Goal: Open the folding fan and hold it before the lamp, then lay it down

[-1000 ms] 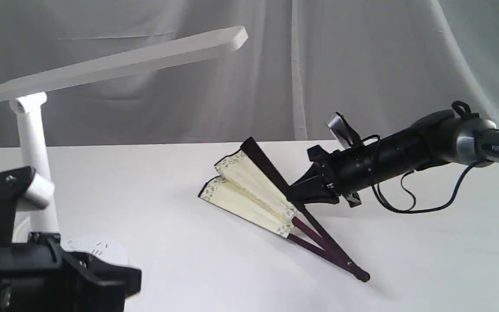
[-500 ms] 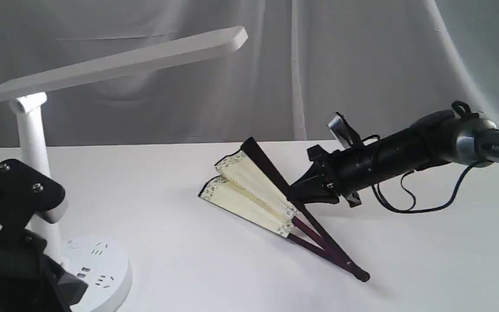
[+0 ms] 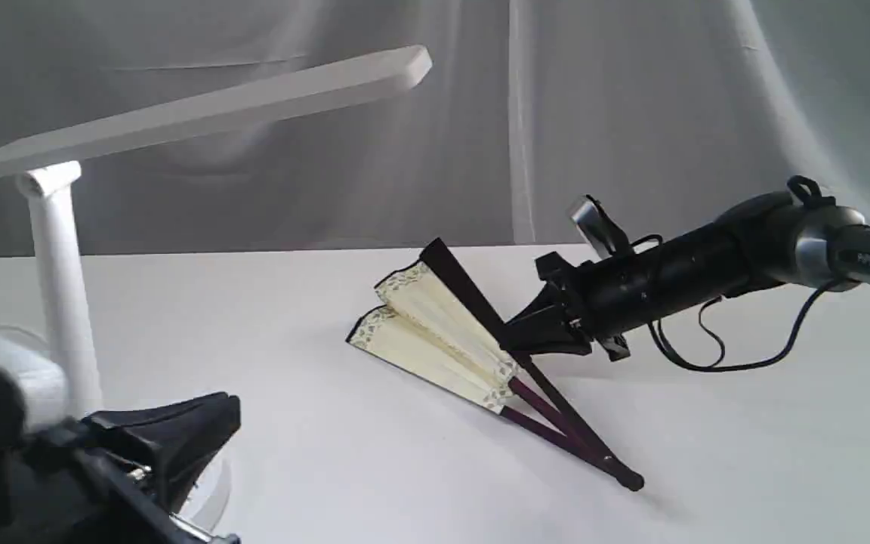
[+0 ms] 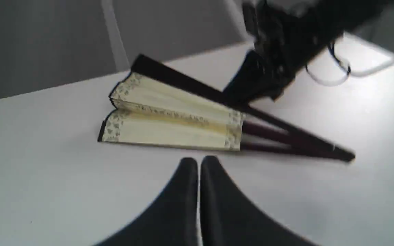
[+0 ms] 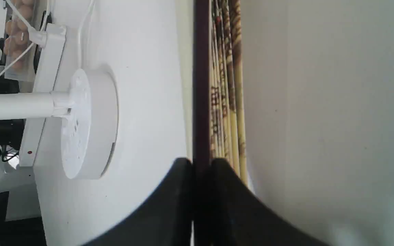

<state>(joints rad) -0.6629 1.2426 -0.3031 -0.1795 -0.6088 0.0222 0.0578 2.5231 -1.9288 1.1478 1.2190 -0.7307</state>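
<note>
**Exterior view.** The folding fan point(image 3: 435, 340) sits near the middle of the table point(image 3: 314, 476), only partly spread. Its pivot end is on the table, and its upper guard is raised and clamped in the right pincer point(image 3: 512, 341). The grip is on one thin guard alone, so a lift could let the pleats sag shut or the guard twist out. The lamp point(image 3: 65, 279) stands well apart at the left, with its long bar head reaching out over the table towards the fan. A steep rise could strike that bar. The left pincer point(image 3: 223, 419), blurred, is well above the table in front of the lamp and could knock it. Bare table lies between lamp and fan and in front of the fan. The far edge runs close behind the fan's tip.

**Left wrist view.** The left pincer's fingers are together with nothing between them, pointing at the fan's lower guard from some way off. They would have to part before taking that guard. Pinching the paper instead of the wood could crease or tear it.

**Right wrist view.** The dark guard runs straight into the right pincer's closed fingers, with the pleat edges stacked beside it. The lamp's round base is off to one side, with bare table between.
</note>
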